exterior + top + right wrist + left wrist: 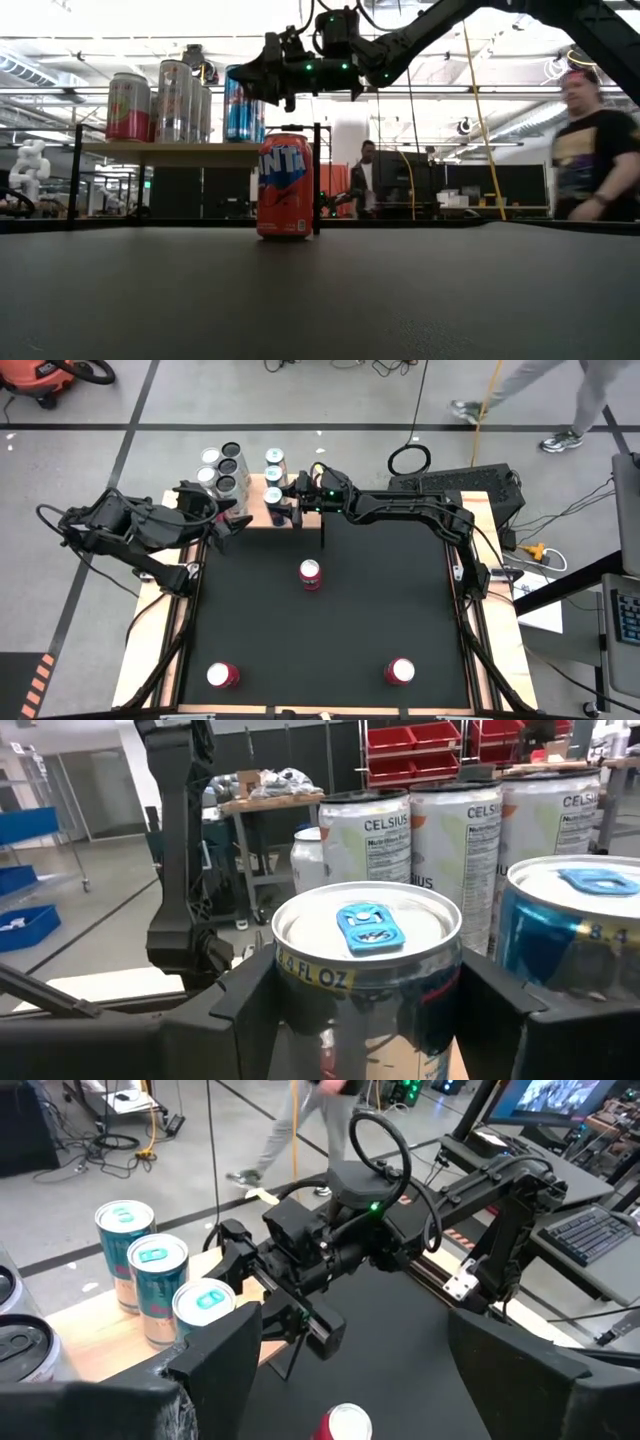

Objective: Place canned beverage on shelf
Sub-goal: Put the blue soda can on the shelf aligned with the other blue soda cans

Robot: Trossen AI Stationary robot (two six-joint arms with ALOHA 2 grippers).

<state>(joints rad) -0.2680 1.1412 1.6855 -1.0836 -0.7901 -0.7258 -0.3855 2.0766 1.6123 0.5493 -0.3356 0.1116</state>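
Grip at the far side of the table: right gripper (pixel 288 508), stretched out over the shelf (pixel 170 152), closed on the blue-tabbed can (pixel 365 950) just below its rim, one finger on each flank. Stands upright, long axis vertical, toward the shelf's right end as seen from above, in line with two matching cans (pixel 125 1220) and just beside the tall silver cans (pixel 450 840). Cannot tell whether its base already bears on the wood or hangs just above it. Probably calls for a straight drop, if any, then jaws apart and a level pull-back over the mat (pixel 350 620), away from the row, so as not to clip the neighbours. Left gripper (pixel 228 525) open and empty, hovering off the shelf's left front corner, nearer the silver cans. Three more cans on the mat; nearest, the orange can (pixel 285 185), upright just in front of the shelf and below the right arm.
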